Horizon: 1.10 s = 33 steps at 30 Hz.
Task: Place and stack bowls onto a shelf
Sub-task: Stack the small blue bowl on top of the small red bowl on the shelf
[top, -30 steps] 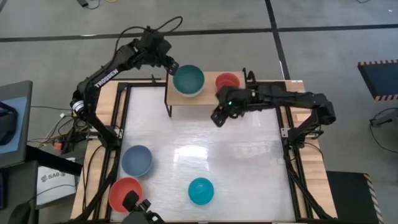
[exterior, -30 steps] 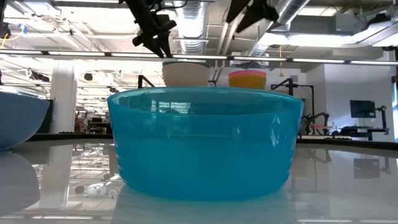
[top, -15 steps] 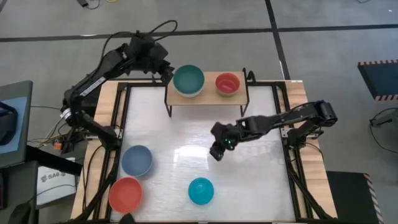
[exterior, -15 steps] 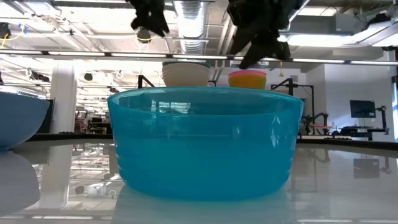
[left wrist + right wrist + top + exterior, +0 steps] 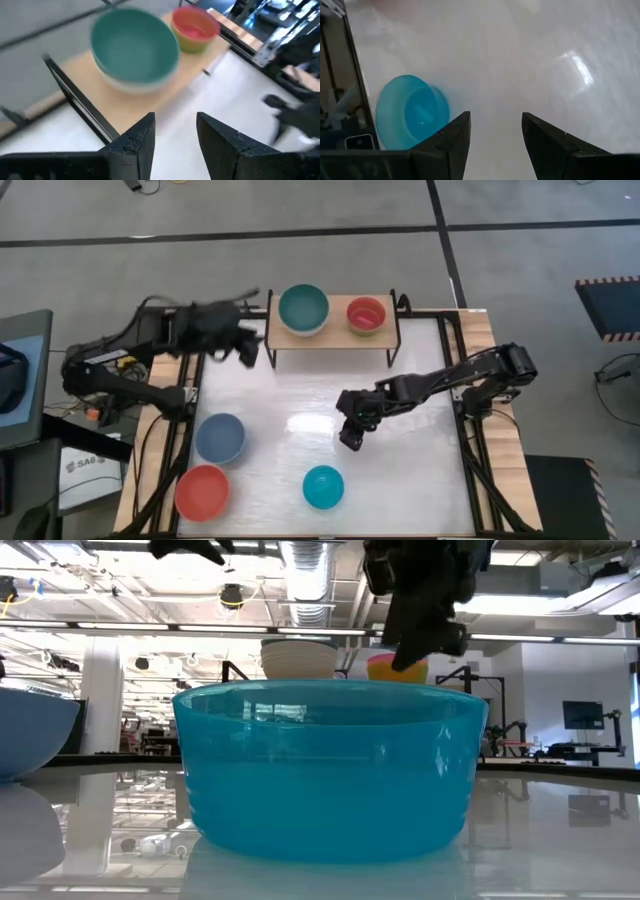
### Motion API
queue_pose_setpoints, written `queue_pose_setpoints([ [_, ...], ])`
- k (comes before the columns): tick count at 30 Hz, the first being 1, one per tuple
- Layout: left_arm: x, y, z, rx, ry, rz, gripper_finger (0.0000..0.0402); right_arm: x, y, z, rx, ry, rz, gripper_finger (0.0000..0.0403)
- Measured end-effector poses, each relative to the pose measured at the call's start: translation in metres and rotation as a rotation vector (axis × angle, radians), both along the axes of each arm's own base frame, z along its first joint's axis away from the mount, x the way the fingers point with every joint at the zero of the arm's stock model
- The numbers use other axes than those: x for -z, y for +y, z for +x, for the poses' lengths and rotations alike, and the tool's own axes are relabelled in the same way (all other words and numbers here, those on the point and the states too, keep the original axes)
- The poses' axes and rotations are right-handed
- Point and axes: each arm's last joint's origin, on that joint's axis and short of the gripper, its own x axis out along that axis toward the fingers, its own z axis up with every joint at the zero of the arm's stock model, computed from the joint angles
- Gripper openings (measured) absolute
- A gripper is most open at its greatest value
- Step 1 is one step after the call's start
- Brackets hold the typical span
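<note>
On the shelf stands a dark teal bowl nested in a white one. Beside it is a small stack with a pink bowl on top and yellow showing below. The cyan bowl, the slate-blue bowl and the red-orange bowl sit on the tabletop near its near edge. My left gripper is open, off the shelf's left end, with the teal bowl ahead of it. My right gripper is open above the table's middle, and the cyan bowl lies ahead of its fingers.
The white tabletop has wooden side rails. The shelf's black legs stand at the far edge. In the low view the cyan bowl fills the foreground and the slate-blue bowl shows at the left.
My left gripper has drawn back from the teal bowl on the shelf, toward the table's left edge and somewhat nearer. My right gripper has moved from just in front of the shelf toward the near edge, closing on the cyan bowl. No bowl has moved.
</note>
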Motion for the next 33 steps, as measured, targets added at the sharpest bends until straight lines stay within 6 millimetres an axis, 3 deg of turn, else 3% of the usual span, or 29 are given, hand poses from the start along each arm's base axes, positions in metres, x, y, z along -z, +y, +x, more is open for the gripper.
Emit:
queue_pose_setpoints([
  [6,0.031,-0.060,-0.003,0.022,-0.057,-0.119,0.0128,0.031,0.017,0.018,-0.069,0.026,0.042,0.0202],
  [12,0.047,-0.102,0.005,0.042,-0.070,-0.173,0.0128,0.055,0.047,0.034,-0.159,-0.050,0.071,0.0202],
  [25,0.062,-0.120,0.021,0.014,-0.048,-0.229,0.0128,0.098,0.077,0.038,-0.216,-0.001,0.037,0.0192],
  [28,0.062,-0.120,0.022,0.009,-0.048,-0.217,0.0128,0.101,0.081,0.035,-0.208,0.025,0.035,0.0154],
  [33,0.063,-0.120,0.022,0.009,-0.044,-0.203,0.0128,0.097,0.084,0.031,-0.175,0.034,0.018,0.0037],
])
